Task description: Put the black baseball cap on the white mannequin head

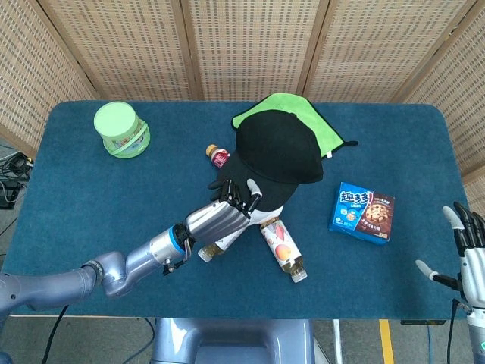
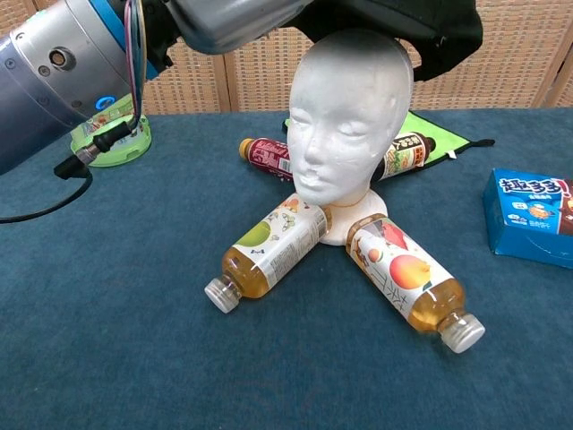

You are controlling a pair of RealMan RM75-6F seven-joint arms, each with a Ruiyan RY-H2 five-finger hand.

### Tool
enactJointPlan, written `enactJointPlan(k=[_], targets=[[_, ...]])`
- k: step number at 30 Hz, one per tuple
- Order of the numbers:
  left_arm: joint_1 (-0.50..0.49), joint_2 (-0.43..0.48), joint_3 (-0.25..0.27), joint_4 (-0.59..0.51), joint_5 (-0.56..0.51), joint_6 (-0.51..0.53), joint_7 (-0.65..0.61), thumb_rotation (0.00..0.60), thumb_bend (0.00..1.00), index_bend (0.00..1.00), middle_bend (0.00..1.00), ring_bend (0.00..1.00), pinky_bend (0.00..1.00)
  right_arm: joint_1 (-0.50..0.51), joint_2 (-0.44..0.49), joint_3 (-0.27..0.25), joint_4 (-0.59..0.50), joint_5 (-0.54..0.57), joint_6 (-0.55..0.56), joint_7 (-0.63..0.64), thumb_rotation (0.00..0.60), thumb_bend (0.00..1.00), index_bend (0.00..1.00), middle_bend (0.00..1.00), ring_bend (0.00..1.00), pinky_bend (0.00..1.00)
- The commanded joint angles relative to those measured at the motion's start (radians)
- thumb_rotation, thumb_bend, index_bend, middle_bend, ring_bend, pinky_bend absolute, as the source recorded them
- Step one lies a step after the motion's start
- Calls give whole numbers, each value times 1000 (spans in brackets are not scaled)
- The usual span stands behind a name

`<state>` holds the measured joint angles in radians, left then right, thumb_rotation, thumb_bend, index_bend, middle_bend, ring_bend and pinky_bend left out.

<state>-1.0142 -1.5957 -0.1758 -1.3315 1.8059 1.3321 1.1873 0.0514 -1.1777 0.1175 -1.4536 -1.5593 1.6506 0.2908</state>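
Both views are evenly and brightly lit from above, and only soft, short shadows are cast on the desk (image 1: 91, 197). No glare is seen. The head view is sharp throughout; in the chest view the nearby left arm (image 2: 63, 72) is rendered slightly soft and oversized.

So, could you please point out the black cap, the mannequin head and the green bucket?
black cap (image 1: 274, 148), head view, on its crown.
mannequin head (image 2: 345, 125), chest view, on the face.
green bucket (image 1: 121, 129), head view, on its lid.
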Motion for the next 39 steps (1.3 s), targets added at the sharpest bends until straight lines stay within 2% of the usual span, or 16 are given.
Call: enactJointPlan(k=[1,12,25,35,39], targets=[[1,-20,9,35,5,-11,-19,600,675,889,936,878,746,0,0,0,0,0,1,0,600,51,0,0,0,0],[20,-46,35,92,36,-2,-42,600,657,885,936,879,743,0,0,-1,-2,-2,-2,-3,600,51,0,0,0,0],[32,-45,44,105,67,4,-56,600,641,867,936,878,741,1,0,-1,-4,-2,-4,-9,600,51,0,0,0,0],[42,-33,33,104,77,6,-56,600,529,828,936,879,729,0,0,-2,-7,-4,-3,-10,600,51,0,0,0,0],[46,-24,28,91,69,-7,-56,600,523,825,936,878,726,1,-1,-3,-7,-5,-3,-13,600,51,0,0,0,0]])
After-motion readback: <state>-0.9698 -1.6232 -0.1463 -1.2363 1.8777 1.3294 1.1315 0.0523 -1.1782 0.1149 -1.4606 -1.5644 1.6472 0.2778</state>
